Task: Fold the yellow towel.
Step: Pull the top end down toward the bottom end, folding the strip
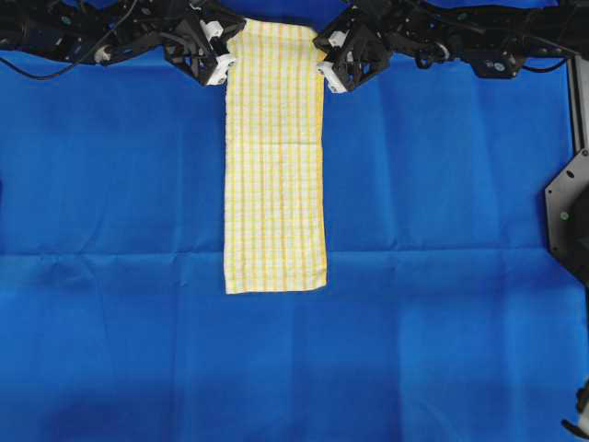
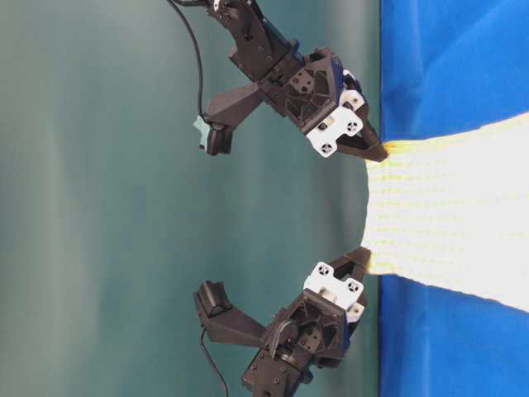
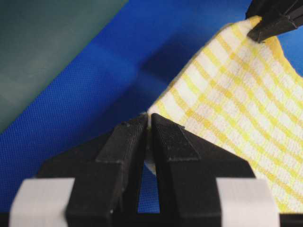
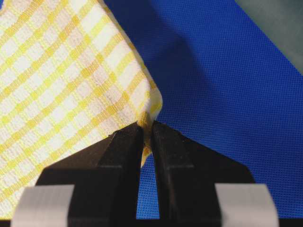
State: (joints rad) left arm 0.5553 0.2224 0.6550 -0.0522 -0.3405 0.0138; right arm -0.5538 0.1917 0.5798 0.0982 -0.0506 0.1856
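Yellow towel (image 1: 274, 157) lies as a strip from 12 toward 6 on blue sheet (image 1: 110, 184). Left claw (image 1: 221, 64) and right claw (image 1: 329, 75) each pinch a 12 o'clock corner. Thin, limp cloth; corner grips suit it.

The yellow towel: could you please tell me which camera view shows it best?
The overhead exterior view: the yellow towel shows full length on the blue sheet. The table-level view shows its lifted end between both pincers; the left wrist view shows both pinched corners, the right wrist view only one.
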